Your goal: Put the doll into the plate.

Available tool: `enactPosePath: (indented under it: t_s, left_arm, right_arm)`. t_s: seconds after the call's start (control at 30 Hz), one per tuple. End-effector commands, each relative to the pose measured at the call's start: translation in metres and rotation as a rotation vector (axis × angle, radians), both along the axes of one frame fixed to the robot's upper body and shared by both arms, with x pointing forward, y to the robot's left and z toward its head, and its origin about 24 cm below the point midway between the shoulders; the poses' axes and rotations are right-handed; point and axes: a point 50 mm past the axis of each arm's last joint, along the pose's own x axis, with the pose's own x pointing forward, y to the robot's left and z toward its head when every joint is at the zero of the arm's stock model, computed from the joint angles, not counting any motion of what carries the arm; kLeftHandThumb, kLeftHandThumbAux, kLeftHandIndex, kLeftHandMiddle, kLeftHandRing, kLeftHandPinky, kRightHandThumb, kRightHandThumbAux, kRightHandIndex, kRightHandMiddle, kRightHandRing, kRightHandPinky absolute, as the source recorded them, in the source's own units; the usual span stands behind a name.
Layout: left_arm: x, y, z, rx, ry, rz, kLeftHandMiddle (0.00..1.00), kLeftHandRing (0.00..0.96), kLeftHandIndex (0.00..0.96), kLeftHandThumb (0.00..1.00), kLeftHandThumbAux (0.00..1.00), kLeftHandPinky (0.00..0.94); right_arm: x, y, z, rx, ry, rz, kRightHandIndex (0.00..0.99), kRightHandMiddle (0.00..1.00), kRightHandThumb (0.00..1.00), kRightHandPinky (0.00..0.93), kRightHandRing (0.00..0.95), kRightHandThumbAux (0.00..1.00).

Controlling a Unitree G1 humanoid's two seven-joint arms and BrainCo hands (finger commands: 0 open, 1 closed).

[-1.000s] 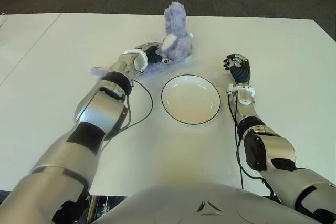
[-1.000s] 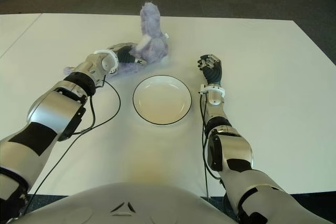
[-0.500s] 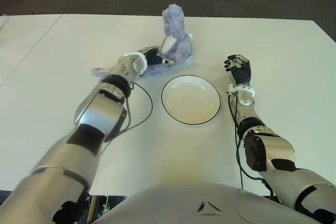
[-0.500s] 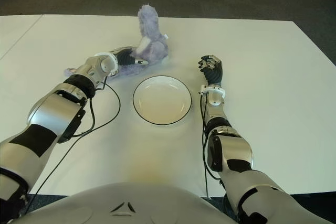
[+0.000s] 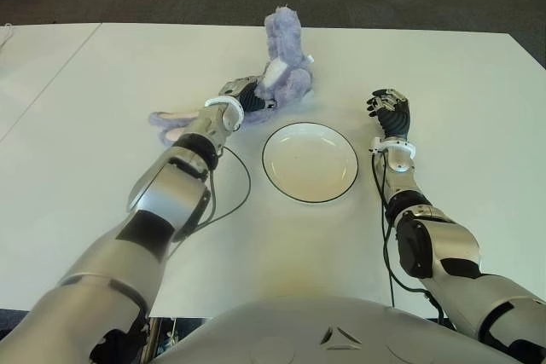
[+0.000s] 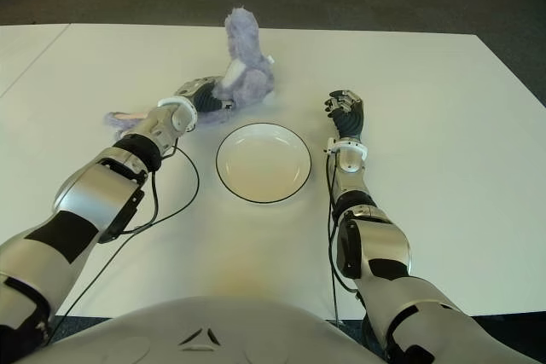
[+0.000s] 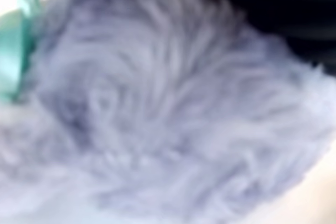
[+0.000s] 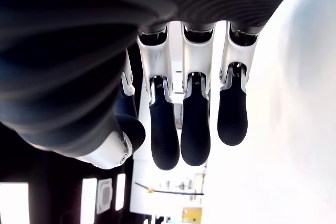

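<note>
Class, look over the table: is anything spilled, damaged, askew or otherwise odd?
Nothing stands out. The doll sits beyond the empty plate on the table, with the left hand against it. The right hand shows to the plate's right, holding nothing. No spill or damage shows.

The plate lies on the bench at the centre of the eye views. The plush doll sits above it and slightly to the left, apart from its rim, with a limp part trailing toward the left of the frame. The left hand shows at the doll's lower left side, pressed against it. The right hand shows to the right of the plate, well apart from the doll.
</note>
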Motion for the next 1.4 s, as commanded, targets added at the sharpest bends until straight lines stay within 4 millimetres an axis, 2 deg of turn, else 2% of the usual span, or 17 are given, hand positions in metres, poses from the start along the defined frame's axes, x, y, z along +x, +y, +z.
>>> enactPosePath:
  t_s: [0.03,0.1,0.13,0.2,0.27,0.57,0.87,1.0,1.13,1.27,1.4]
  left_arm:
    - [-0.078,0.028,-0.102,0.133,0.298,0.157,0.469,0.567,0.418,0.833,0.664,0.544]
    - [-0.08,0.026,-0.103,0.092,0.269,0.192,0.475,0.6,0.431,0.85,0.661,0.558]
    - [-0.08,0.025,-0.103,0.078,0.257,0.203,0.474,0.502,0.448,0.927,0.649,0.555]
    - [-0.081,0.023,-0.104,0.062,0.243,0.215,0.483,0.466,0.46,0.951,0.645,0.564]
    - [-0.082,0.022,-0.104,0.053,0.231,0.223,0.498,0.46,0.455,0.956,0.644,0.599]
    - [-0.074,0.022,-0.096,0.064,0.179,0.233,0.516,0.455,0.457,0.959,0.644,0.624]
    - [-0.056,0.032,-0.077,0.108,0.106,0.227,0.508,0.453,0.463,0.959,0.644,0.565]
    - [-0.042,0.034,-0.062,0.11,0.053,0.225,0.494,0.466,0.44,0.955,0.647,0.626]
    - [-0.014,0.03,-0.024,0.114,-0.07,0.208,0.479,0.503,0.392,0.947,0.654,0.681]
    - [-0.004,0.026,-0.007,0.105,-0.128,0.199,0.489,0.515,0.381,0.947,0.654,0.711]
    - [0.009,0.018,0.019,0.099,-0.26,0.153,0.498,0.524,0.379,0.947,0.653,0.764]
  right_arm:
    - [-0.087,0.003,-0.098,0.095,0.431,-0.074,0.426,0.601,0.693,0.58,0.599,0.726]
    - [-0.087,0.002,-0.098,0.098,0.429,-0.078,0.427,0.598,0.694,0.582,0.598,0.725]
    - [-0.087,0.002,-0.098,0.099,0.428,-0.079,0.427,0.598,0.694,0.585,0.599,0.725]
    - [-0.087,0.001,-0.098,0.099,0.427,-0.08,0.427,0.599,0.695,0.586,0.6,0.725]
    - [-0.088,0.001,-0.098,0.1,0.425,-0.08,0.427,0.595,0.696,0.583,0.595,0.725]
    - [-0.088,0.0,-0.098,0.093,0.418,-0.08,0.427,0.604,0.698,0.599,0.607,0.725]
    - [-0.089,0.0,-0.098,0.104,0.417,-0.084,0.426,0.585,0.695,0.574,0.589,0.725]
    - [-0.089,0.0,-0.098,0.104,0.408,-0.087,0.426,0.578,0.696,0.563,0.58,0.725]
    - [-0.088,0.001,-0.098,0.109,0.411,-0.086,0.426,0.569,0.696,0.558,0.568,0.725]
    - [-0.088,0.002,-0.098,0.113,0.411,-0.087,0.426,0.574,0.697,0.575,0.575,0.724]
    - [-0.088,0.004,-0.098,0.105,0.416,-0.087,0.427,0.59,0.697,0.581,0.589,0.724]
